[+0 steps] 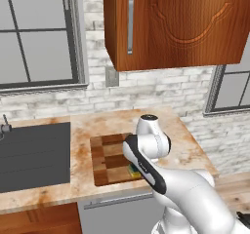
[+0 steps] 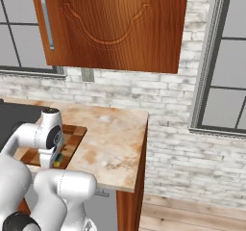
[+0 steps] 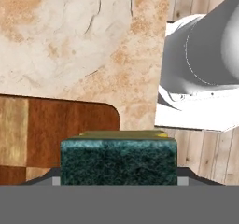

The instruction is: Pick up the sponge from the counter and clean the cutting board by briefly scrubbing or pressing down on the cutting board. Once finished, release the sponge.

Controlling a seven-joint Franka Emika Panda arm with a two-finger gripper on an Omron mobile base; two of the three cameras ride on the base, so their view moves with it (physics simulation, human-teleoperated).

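Marbled bench [image 1: 185, 147] carries your cutting board [image 1: 111, 159] beside the sink [image 1: 34, 152]; your arm hides the hand [image 3: 119, 178], seen close up gripping the sponge [image 3: 119, 160].

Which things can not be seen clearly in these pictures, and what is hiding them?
- Sponge: both base views show only a sliver behind the arm.
- Cutting board: its near right part is covered by the arm in the left base view.
- Fingers: hidden behind the sponge in the hand view, except for their tips, which show gripping it on both sides.
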